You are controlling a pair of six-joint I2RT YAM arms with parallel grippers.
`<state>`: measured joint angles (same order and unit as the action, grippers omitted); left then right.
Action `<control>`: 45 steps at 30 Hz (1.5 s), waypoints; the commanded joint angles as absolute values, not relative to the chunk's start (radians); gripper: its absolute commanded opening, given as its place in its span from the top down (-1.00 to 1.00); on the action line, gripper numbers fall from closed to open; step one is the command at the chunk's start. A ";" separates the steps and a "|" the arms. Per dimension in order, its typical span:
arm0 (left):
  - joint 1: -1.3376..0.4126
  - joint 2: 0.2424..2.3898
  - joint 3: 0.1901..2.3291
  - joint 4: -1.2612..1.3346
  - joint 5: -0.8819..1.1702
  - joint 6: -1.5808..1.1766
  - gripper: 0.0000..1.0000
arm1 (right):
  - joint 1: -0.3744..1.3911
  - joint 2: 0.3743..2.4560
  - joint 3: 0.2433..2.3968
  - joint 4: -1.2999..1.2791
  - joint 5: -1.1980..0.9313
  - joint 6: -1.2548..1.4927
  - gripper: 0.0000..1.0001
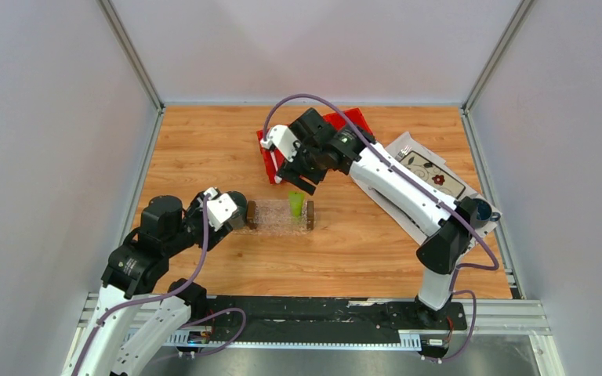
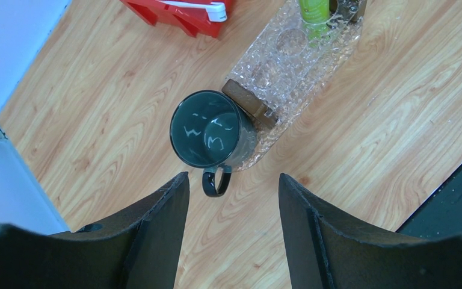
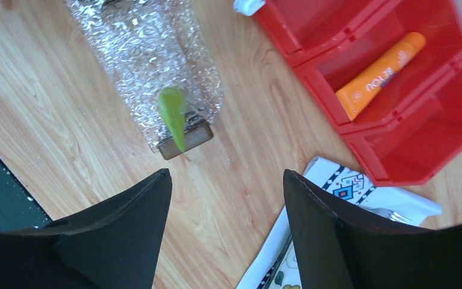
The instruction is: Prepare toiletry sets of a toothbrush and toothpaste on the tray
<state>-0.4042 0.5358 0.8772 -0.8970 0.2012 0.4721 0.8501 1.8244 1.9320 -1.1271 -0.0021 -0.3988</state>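
- While the green toothpaste tube already sits in the clear tray, at the end by the brown handle nearer the right arm, no toothbrush lies with it. The first set looks only half made.
- Whether that tube stands upright or leans on the handle cannot be told.
- The white toothbrush lies on the red bin, well apart from the tray.
- The orange toothpaste tube lies in the bin's middle compartment.
- The right gripper hovers above the wooden counter between tray and bin. Its fingers are apart and hold nothing.
- The left gripper hangs over a dark mug that touches the tray's other handle. Its fingers are also apart and empty.
- Judged remaining: carry the toothbrush to the tray beside the green tube. The orange tube probably needs moving across too.
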 commanded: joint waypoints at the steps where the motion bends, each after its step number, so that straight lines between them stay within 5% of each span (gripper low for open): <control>1: -0.400 0.528 0.902 -0.858 0.213 0.443 -0.29 | 0.787 1.784 1.988 -1.082 0.051 -0.354 -0.46; 13: -0.399 0.566 0.911 -0.810 0.181 0.423 -0.29 | 0.606 1.887 1.979 -0.792 0.186 -0.265 -0.44; 45: -0.399 0.627 0.911 -0.788 0.149 0.436 -0.29 | 0.600 2.393 2.132 -0.572 0.411 -0.316 -0.32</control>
<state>-0.4042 0.6266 0.8780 -0.8177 0.1528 0.4484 0.5938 2.3775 2.1010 -0.6281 0.3660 -0.3012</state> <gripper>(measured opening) 0.644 0.673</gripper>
